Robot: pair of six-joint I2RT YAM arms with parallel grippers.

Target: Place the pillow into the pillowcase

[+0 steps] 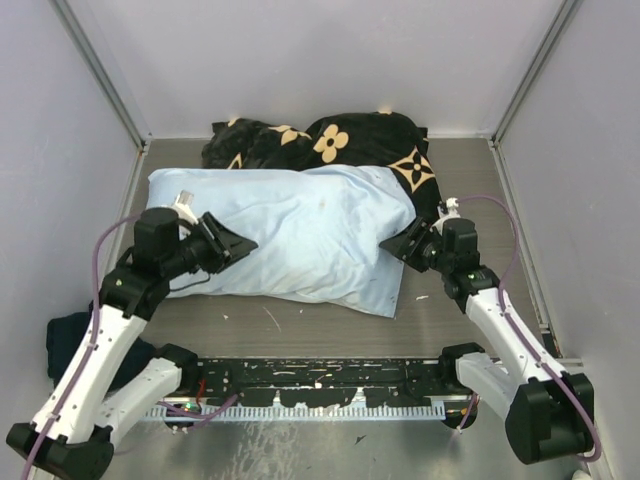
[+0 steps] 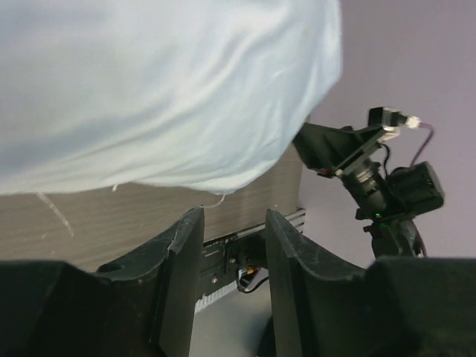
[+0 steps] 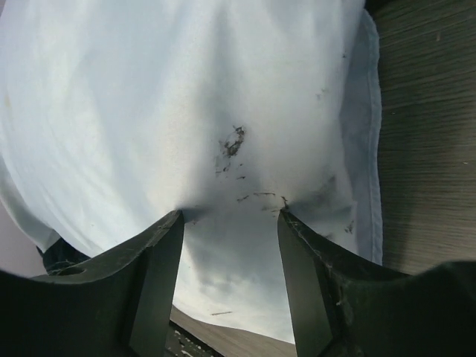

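Observation:
The light blue pillowcase [image 1: 300, 235] lies plump and wrinkled across the middle of the table, filling the tops of both wrist views [image 2: 163, 89] [image 3: 186, 97]. The pillow is hidden; only the bulge of the case shows. My left gripper [image 1: 245, 243] is open and empty, its jaws [image 2: 234, 216] just off the case's near-left side. My right gripper [image 1: 392, 243] is open at the case's right end, with both fingertips [image 3: 172, 219] pressed into the smudged fabric. A stitched hem [image 3: 372, 149] runs down the right edge there.
A black cloth with tan flower motifs [image 1: 340, 140] lies bunched behind the pillowcase and along its right end. A dark cloth [image 1: 68, 335] sits at the left near edge. A black rail [image 1: 320, 380] crosses the front. Grey walls enclose the table.

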